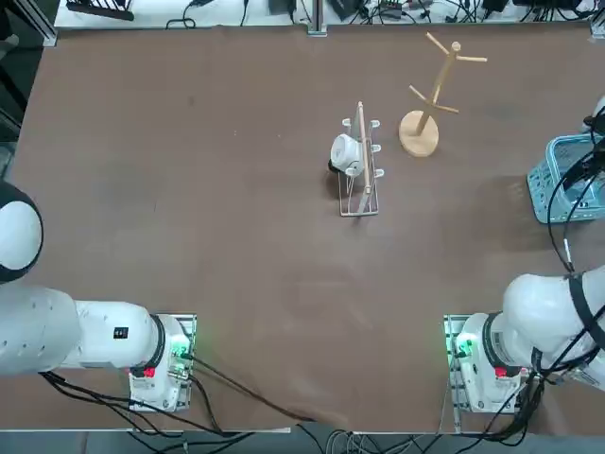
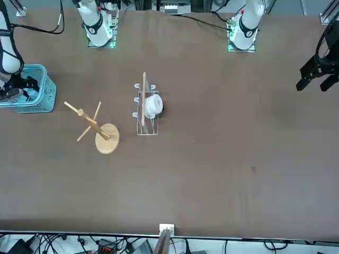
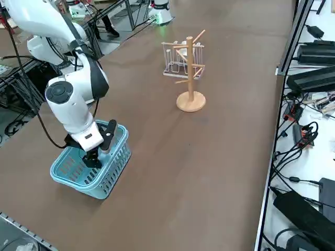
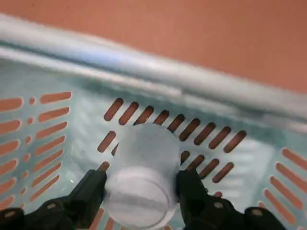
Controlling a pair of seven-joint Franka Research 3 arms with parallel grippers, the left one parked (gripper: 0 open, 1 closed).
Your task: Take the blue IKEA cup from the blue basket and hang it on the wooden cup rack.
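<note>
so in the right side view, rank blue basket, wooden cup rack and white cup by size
1. blue basket
2. wooden cup rack
3. white cup, partly hidden

right gripper is in the basket, fingers closed on the blue cup

My right gripper (image 4: 142, 189) holds the pale-blue plastic cup (image 4: 144, 158) in the blue slatted plastic basket (image 3: 78, 180), right. Farther left stands the light-wood peg rack (image 1: 419, 133); left of it, the silver wire rack (image 1: 359, 214) bears a white round cup (image 1: 346, 153).
</note>
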